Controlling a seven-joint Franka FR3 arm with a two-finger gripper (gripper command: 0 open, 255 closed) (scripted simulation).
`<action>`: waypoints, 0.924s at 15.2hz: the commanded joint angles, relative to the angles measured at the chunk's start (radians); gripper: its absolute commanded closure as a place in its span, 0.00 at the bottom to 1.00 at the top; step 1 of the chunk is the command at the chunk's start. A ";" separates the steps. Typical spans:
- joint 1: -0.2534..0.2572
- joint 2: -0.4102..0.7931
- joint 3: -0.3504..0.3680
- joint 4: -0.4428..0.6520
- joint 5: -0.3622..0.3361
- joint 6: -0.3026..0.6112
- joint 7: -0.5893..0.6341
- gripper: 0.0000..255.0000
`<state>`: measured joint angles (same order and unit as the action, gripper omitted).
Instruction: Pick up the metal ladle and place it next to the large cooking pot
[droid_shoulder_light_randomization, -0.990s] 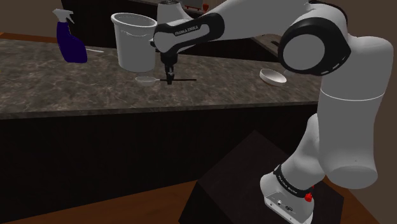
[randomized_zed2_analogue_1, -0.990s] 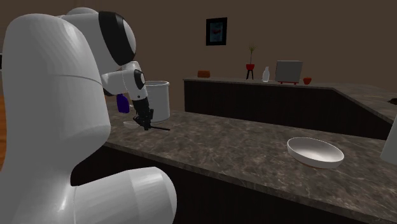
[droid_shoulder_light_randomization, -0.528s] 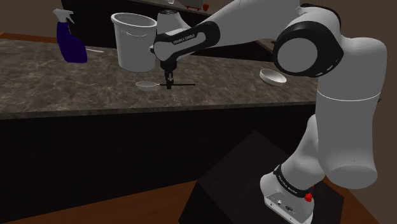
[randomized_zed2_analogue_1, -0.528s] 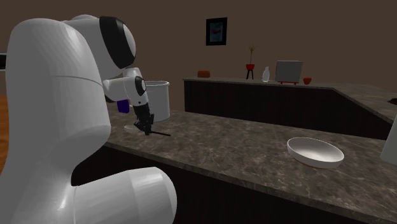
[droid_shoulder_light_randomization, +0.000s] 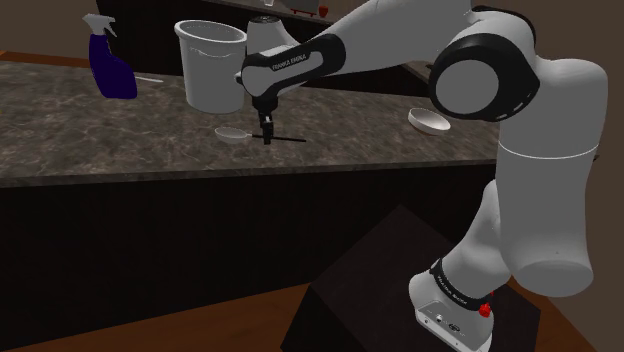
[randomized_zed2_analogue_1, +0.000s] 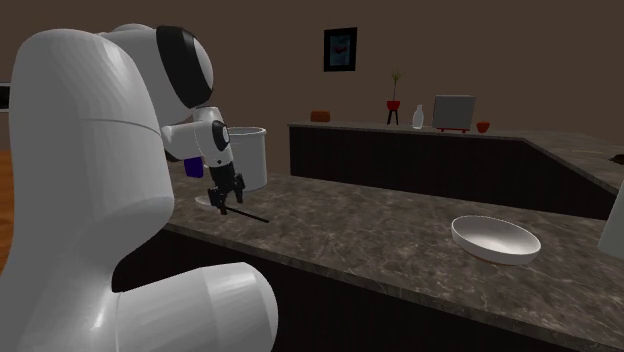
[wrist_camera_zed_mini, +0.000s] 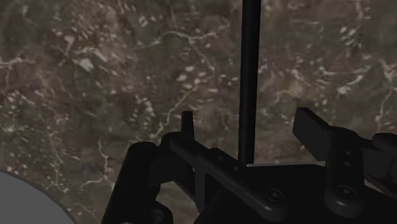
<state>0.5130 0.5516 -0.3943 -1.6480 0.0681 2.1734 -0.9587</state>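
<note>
The ladle lies on the dark stone counter (droid_shoulder_light_randomization: 400, 150), its pale bowl (droid_shoulder_light_randomization: 232, 132) just in front of the large white pot (droid_shoulder_light_randomization: 210, 65) and its thin black handle (droid_shoulder_light_randomization: 290, 138) pointing toward the shoulder view's right. My gripper (droid_shoulder_light_randomization: 266, 132) stands upright over the handle, close to the bowl. In the wrist view the handle (wrist_camera_zed_mini: 249, 76) runs between the two fingers (wrist_camera_zed_mini: 187, 124), which stand apart and do not touch it; the gripper (wrist_camera_zed_mini: 249, 127) is open. From the second exterior view, the gripper (randomized_zed2_analogue_1: 222, 203) sits just in front of the pot (randomized_zed2_analogue_1: 248, 157).
A blue spray bottle (droid_shoulder_light_randomization: 110, 62) stands on the counter beyond the pot at the shoulder view's left. A shallow white bowl (droid_shoulder_light_randomization: 430, 121) rests toward the right. The dark stand (droid_shoulder_light_randomization: 400, 290) sits below the counter's front edge.
The fingers, shut on the ladle's handle before, have parted and let it go. The ladle has come down a little and now rests on the counter beside the pot.
</note>
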 joint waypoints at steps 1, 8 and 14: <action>0.000 0.000 0.000 0.000 0.000 0.000 0.000 0.00; 0.017 -0.057 -0.011 0.045 -0.021 -0.100 0.013 0.00; 0.017 -0.057 -0.011 0.045 -0.021 -0.100 0.013 0.00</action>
<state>0.5303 0.4946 -0.4051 -1.6031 0.0475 2.0732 -0.9462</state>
